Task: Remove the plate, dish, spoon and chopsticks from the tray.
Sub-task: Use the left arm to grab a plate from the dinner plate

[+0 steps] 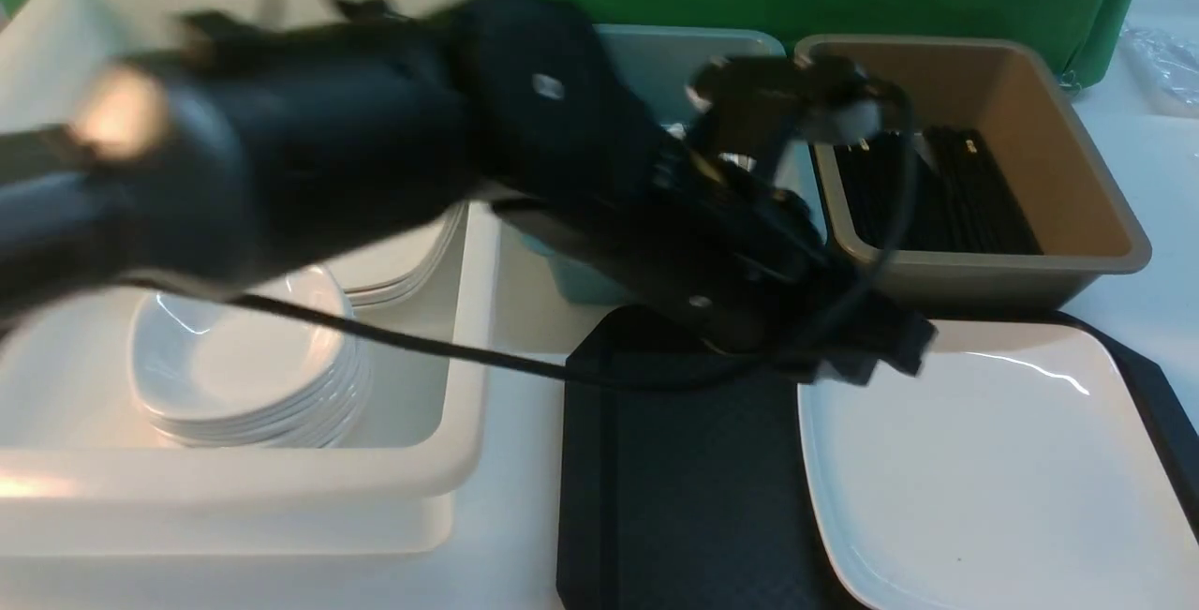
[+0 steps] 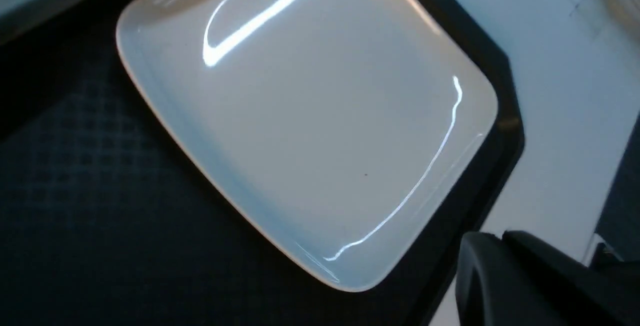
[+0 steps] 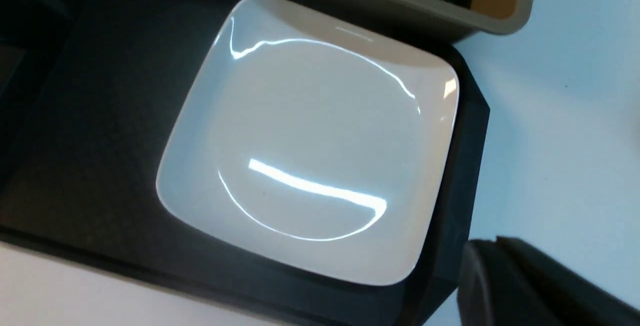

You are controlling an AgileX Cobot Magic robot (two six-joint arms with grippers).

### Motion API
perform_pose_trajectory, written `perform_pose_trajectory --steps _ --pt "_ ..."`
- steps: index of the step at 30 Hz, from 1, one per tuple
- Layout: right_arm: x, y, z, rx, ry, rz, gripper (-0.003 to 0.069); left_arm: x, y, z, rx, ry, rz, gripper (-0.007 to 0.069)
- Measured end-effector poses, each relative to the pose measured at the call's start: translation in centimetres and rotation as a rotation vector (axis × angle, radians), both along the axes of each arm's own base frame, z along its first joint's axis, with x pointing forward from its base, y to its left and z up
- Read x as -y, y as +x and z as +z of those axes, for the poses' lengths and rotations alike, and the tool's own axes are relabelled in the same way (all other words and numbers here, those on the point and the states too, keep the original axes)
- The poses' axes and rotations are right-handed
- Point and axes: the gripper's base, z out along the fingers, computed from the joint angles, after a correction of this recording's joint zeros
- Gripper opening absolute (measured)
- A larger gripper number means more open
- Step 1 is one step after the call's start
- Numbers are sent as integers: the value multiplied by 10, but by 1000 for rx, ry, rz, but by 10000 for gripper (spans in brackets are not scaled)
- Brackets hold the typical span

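The large white plate (image 1: 993, 469) lies on the right half of the black tray (image 1: 684, 479). It fills the left wrist view (image 2: 310, 130) and the right wrist view (image 3: 310, 135). My left gripper (image 1: 871, 352) hangs over the tray's back edge, by the plate's far left corner. It is shut and holds nothing (image 2: 500, 237). My right gripper (image 3: 495, 241) is shut and empty, high above the plate's side of the tray (image 3: 100, 115). Black chopsticks (image 1: 937, 193) lie in the brown bin. No spoon is in view. No dish shows on the tray.
A deep white bin (image 1: 468, 329) at the left holds a stack of small white bowls (image 1: 244, 366) and larger plates behind them. A teal bin (image 1: 656, 57) stands behind the left arm. The brown bin (image 1: 1077, 170) is at the back right.
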Motion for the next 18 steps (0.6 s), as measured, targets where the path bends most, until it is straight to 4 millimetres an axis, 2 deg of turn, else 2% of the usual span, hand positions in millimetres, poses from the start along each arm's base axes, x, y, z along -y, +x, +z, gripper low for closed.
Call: perform_pose_trajectory --steps 2,5,8,9,10,14,18 --pt "0 0 -6 -16 -4 -3 25 14 7 -14 -1 66 -13 34" --pt "0 0 -10 -30 -6 -4 25 28 17 -36 -27 151 16 114" --pt "0 0 -11 -33 -5 -8 25 38 29 -52 -54 183 60 234" --pt "0 0 -11 -33 -4 -8 25 39 30 -55 -56 188 62 242" --pt "0 0 -11 -32 -4 -8 25 44 35 -65 -70 203 75 319" --pt "0 0 -10 -25 0 -9 25 52 46 -92 -95 227 118 451" --pt "0 0 -10 -25 1 -9 25 54 57 -116 -132 242 190 534"
